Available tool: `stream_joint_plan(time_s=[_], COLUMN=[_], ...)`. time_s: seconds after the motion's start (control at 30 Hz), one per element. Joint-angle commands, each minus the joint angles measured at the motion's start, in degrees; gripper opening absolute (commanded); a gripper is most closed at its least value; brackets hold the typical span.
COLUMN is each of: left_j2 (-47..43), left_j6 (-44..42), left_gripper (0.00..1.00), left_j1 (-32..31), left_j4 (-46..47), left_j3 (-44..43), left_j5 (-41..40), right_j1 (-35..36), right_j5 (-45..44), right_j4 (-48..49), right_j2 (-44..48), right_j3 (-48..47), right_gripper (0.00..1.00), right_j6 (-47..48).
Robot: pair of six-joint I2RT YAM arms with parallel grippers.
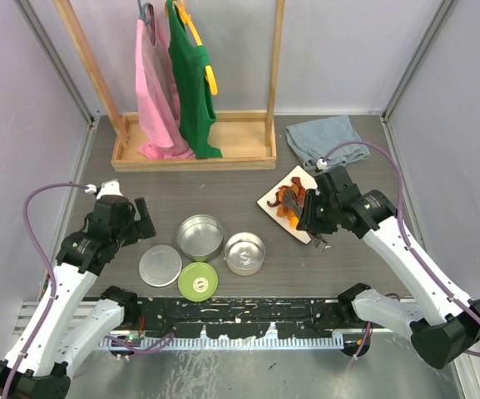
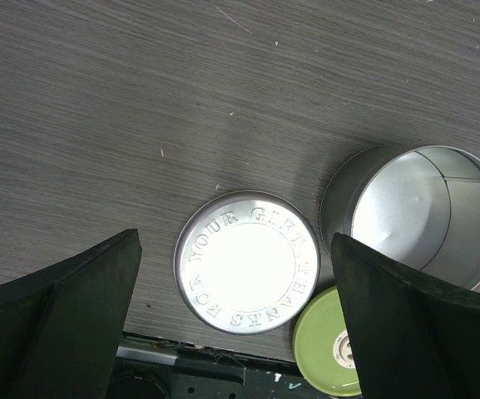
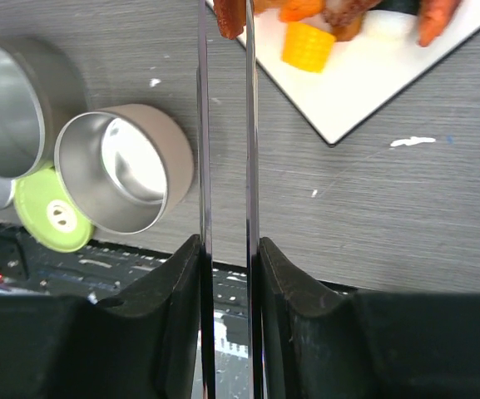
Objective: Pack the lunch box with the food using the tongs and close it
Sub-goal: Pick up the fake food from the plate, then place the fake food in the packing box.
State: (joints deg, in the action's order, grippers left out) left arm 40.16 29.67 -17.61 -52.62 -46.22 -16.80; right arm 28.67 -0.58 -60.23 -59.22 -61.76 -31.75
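Note:
The lunch box stands open: a larger steel tin point(image 1: 200, 237) and a smaller steel tin point(image 1: 244, 253), both empty. Their flat steel lid point(image 1: 160, 266) and lime-green lid point(image 1: 198, 281) lie on the table in front of them. The food point(image 1: 291, 202) sits on a white square plate point(image 1: 274, 199). My right gripper point(image 3: 227, 245) is shut on the tongs point(image 3: 205, 125), whose tips pinch a red chunk point(image 3: 230, 18) at the plate's edge point(image 3: 373, 83). My left gripper point(image 2: 235, 249) hangs open above the steel lid point(image 2: 246, 262), holding nothing.
A wooden clothes rack point(image 1: 194, 154) with a pink and a green garment stands at the back. A grey cloth point(image 1: 327, 141) lies behind the plate. A black rail point(image 1: 240, 312) runs along the near edge. Grey walls close in both sides.

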Motion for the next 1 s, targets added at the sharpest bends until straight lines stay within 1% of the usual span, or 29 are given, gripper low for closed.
stream_joint_plan(time_s=[0.0,0.2,0.33,0.4,0.47,0.57,0.67,0.8,0.97], left_j2=[-0.26,-0.35,-0.28,-0.18,-0.24,-0.34,-0.57,-0.78,-0.82], left_j6=[0.89,1.0,1.07,1.1,1.15,1.35,1.38,1.45,1.46], left_gripper=[0.98,0.98,0.98,0.98,0.98,0.98,0.98,0.98,0.98], left_j1=[0.15,0.16,0.2,0.2,0.15,0.12,0.2,0.18,0.19], left_j4=[0.73,0.59,0.52,0.54,0.46,0.31,0.16,0.19,-0.04], left_j3=[-0.86,-0.84,-0.85,-0.89,-0.85,-0.94,-0.95,-0.86,-1.13], left_j5=[-1.05,-1.32,-1.4,-1.48,-1.52,-1.96,-2.16,-2.35,-2.55], right_j1=[0.16,1.35,6.18,10.19,15.74,22.65,27.95,31.9,33.61], right_j5=[8.02,17.01,17.76,16.8,15.11,11.5,7.98,4.84,3.17], right_j4=[4.28,7.32,9.07,9.83,10.83,12.02,12.97,13.25,11.25], right_j2=[1.88,1.45,-0.47,-2.16,-4.34,-8.56,-13.01,-17.84,-22.37], right_j3=[-4.13,-5.82,-7.68,-8.72,-9.75,-11.58,-13.54,-16.12,-18.14], right_gripper=[0.0,0.0,0.0,0.0,0.0,0.0,0.0,0.0,0.0], right_j6=[1.15,1.83,1.16,0.52,-0.26,-1.44,-2.42,-2.87,-1.99])
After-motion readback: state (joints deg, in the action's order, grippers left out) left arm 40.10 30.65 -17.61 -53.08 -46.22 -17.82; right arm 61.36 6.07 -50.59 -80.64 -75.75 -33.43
